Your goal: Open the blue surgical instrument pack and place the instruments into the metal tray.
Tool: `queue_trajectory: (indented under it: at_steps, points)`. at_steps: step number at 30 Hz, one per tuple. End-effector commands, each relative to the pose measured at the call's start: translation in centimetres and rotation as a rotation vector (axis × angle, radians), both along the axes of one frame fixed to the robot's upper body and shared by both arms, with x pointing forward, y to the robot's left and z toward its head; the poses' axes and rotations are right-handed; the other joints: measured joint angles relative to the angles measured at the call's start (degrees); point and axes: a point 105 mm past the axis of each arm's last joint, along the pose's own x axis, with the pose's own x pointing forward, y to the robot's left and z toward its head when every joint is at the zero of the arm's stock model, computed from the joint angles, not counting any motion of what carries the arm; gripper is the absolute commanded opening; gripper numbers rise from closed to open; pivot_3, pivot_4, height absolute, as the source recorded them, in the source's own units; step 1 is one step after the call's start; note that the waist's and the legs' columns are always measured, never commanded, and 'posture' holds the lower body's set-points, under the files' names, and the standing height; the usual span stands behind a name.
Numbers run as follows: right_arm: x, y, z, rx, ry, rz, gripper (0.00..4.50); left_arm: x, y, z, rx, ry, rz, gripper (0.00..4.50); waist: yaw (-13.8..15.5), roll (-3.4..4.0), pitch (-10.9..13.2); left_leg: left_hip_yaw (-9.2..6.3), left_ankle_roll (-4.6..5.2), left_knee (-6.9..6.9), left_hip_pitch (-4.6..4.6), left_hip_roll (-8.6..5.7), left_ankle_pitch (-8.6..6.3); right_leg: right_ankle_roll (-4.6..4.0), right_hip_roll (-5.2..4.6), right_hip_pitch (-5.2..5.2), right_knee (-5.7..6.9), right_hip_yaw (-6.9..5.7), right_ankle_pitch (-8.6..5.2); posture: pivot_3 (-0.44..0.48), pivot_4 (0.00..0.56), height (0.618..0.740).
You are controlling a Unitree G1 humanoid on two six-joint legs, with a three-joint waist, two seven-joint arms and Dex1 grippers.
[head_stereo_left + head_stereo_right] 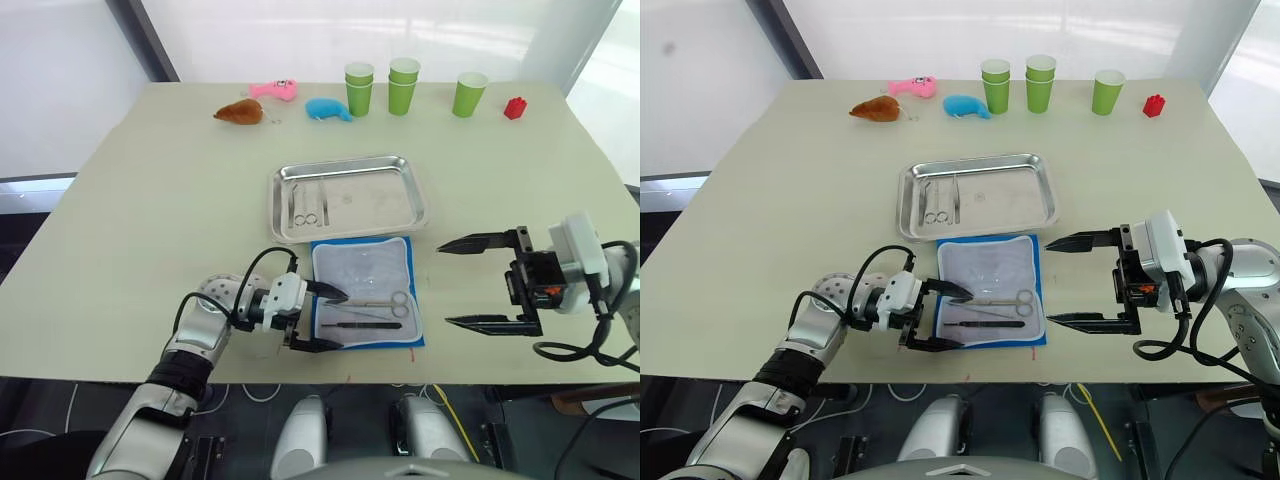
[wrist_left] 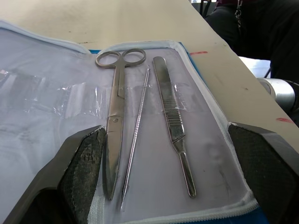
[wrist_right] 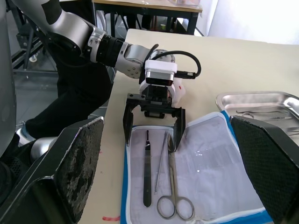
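Blue surgical instrument pack [image 1: 365, 291]: lying open and flat on the pale table [image 1: 150, 210], lower centre of the left eye frame, white lining up, blue edging around it. Contents at its near end, side by side: ring-handled scissors [image 2: 115, 126], thin probe [image 2: 134, 147], flat scalpel-type handle [image 2: 174, 123], all resting on the lining; far half of the lining bare apart from clear pockets. Metal tray [image 1: 400, 200]: centre of the frame, just beyond the pack's far edge, long side parallel to it; small scissors [image 1: 309, 205] and further thin instruments, too fine to name, lying at its left end, remainder bare steel. Left claw [image 1: 322, 320]: lower left of centre, at the pack's left edge, fingers spread wide and straddling the row of three tools, one fingertip near the scissor blades, the other at the pack's near corner; holding nothing. Right claw [image 1: 456, 283]: lower right, clear of the pack on its right side, over bare table, fingers spread wide, holding nothing. Along the upper edge of the table, left to right: brown toy [image 1: 239, 112], pink toy [image 1: 272, 90], small blue plush toy [image 1: 328, 108], two stacks of green cups [image 1: 359, 88] and [image 1: 404, 85], single green cup [image 1: 469, 93], small red block [image 1: 514, 107].
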Motion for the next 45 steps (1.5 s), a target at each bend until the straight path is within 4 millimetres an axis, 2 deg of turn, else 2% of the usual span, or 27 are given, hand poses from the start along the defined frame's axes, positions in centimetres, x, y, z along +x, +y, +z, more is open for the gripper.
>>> queue_trajectory:
  at_steps: [1, 8, 17, 21, 27, 31, 34, 38, 45]
  points:
    - [-0.5, 0.2, 1.0, 0.000, -0.046, 0.021, 4.50, 0.1, 1.1, -2.9, 0.097, 0.072, 0.069, 4.41, -0.01, 0.05, -0.06, -0.01, 0.07, 0.00, 0.00, -0.04, 0.04, 0.01, 0.00, 0.01, 0.00, 0.04, 0.01, 0.000, 0.150, 0.740]
    - [-0.5, 0.3, 0.9, -0.003, -0.048, 0.024, 4.50, 0.3, 1.2, -3.4, 0.109, 0.074, 0.091, 4.41, -0.08, 0.22, -0.23, -0.01, 0.16, 0.00, -0.01, -0.15, 0.09, 0.09, 0.01, 0.02, 0.01, 0.21, 0.04, 0.000, 0.150, 0.740]
    - [-0.5, 0.4, 0.9, -0.004, -0.047, 0.020, 4.50, -1.0, 1.5, -4.5, 0.145, 0.174, 0.059, 4.41, -0.16, 0.29, -0.42, 0.01, 0.16, 0.00, 0.00, -0.17, 0.09, 0.11, 0.01, 0.02, 0.00, 0.26, 0.04, 0.000, 0.150, 0.740]
    - [-0.4, 0.4, 0.6, -0.015, -0.041, 0.012, 4.50, -1.9, 2.2, -5.7, 0.220, 0.261, 0.033, 4.41, -0.27, 0.24, -0.71, 0.02, 0.16, -0.01, 0.01, -0.17, 0.09, 0.11, 0.02, 0.02, 0.00, 0.27, 0.04, 0.000, 0.150, 0.740]
    - [-0.3, 0.3, 0.5, -0.015, -0.039, 0.009, 4.50, -1.7, 1.8, -6.1, 0.228, 0.277, 0.054, 4.41, -0.37, 0.21, -1.19, 0.08, 0.16, -0.11, 0.11, -0.17, 0.09, 0.10, 0.03, 0.03, -0.01, 0.36, 0.03, 0.000, 0.150, 0.740]
    - [-0.2, 0.3, 0.5, -0.014, -0.035, 0.007, 4.50, -1.7, 1.7, -6.2, 0.228, 0.278, 0.060, 4.41, -0.38, 0.12, -1.23, 0.08, 0.16, -0.41, 0.86, -0.16, 0.08, 0.10, 0.03, 0.79, -0.42, 0.35, 0.01, 0.000, 0.150, 0.740]
    - [-0.1, 0.4, 0.4, -0.018, -0.020, 0.005, 4.50, -1.7, 1.7, -6.3, 0.229, 0.282, 0.066, 4.41, -0.37, 0.19, -1.29, 0.05, 0.16, -0.44, 0.83, -0.16, 0.08, 0.11, 0.05, 0.86, -0.61, 0.39, 0.01, 0.000, 0.150, 0.740]
    - [0.7, 1.1, -0.5, -0.028, -0.004, -0.025, 4.50, -1.9, 1.8, -6.5, 0.227, 0.292, 0.066, 4.41, -0.36, 0.17, -1.32, 0.09, 0.16, -0.45, 0.81, -0.17, 0.08, 0.18, 0.08, 0.90, -0.77, 0.52, 0.06, 0.000, 0.150, 0.740]
    - [3.6, 3.3, -3.4, -0.109, 0.019, -0.151, 4.50, -1.9, 1.5, -6.6, 0.221, 0.293, 0.065, 4.41, -0.37, 0.21, -1.41, 0.10, 0.16, -0.46, 0.81, -0.19, 0.08, 0.19, 0.10, 0.88, -0.79, 0.60, 0.06, 0.000, 0.150, 0.740]
